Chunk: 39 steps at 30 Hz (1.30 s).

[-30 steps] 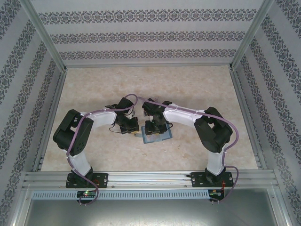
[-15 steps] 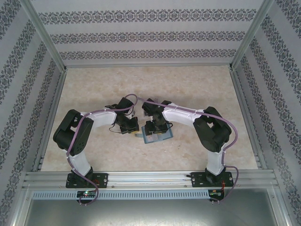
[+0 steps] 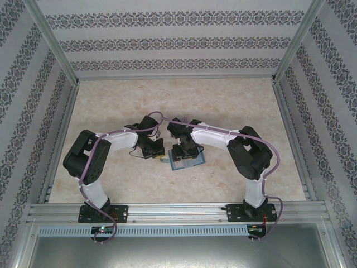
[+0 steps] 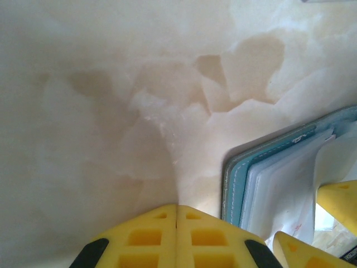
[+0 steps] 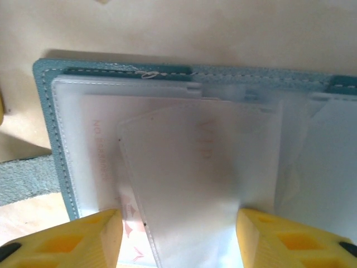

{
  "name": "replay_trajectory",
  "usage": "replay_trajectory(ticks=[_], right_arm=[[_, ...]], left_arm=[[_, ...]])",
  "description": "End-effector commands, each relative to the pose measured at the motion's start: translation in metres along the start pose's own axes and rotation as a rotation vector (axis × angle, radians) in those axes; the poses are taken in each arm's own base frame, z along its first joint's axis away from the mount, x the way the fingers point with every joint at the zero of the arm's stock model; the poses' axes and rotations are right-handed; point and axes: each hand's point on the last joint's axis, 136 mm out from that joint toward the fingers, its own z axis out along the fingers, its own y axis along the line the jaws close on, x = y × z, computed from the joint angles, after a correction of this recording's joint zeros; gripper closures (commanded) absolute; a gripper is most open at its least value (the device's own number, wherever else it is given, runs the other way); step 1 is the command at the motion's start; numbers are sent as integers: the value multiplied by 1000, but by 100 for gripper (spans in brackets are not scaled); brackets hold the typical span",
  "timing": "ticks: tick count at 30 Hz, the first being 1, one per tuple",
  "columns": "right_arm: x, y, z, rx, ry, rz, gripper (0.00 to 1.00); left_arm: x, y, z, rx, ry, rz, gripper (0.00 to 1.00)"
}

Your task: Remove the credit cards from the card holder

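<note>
right wrist | we hold right gripper [image 5: 178, 226] wide astride the credit cards [image 5: 189, 167], straight ahead in open card holder [image 5: 111, 62] | left gripper [image 4: 177, 212] closed beside its edge; right arm nearer

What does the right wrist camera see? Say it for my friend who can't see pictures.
An open teal card holder lies on a pale table, its clear sleeves holding a pale card with faint red letters. The right gripper has its two yellow fingers spread either side of the front sleeve.
</note>
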Motion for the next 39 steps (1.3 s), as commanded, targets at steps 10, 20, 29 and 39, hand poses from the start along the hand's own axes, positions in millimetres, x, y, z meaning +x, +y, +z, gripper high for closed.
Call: replay_trajectory(ticks=[10,20,29,39], right_arm=[[0,-7,0,50,10,21,72],[-3,-4,-23,24,-32,19,89],[-5,17,-36,-99,-47,36,96],[-14,51,-44,-289,-63,92,97]], left_arm=[[5,6,17,-7,40,15,100],[3,2,13,-3,34,17,100],[1,-33,-13,78,27,39,100],[9,-38,-22,74,38,51,100]])
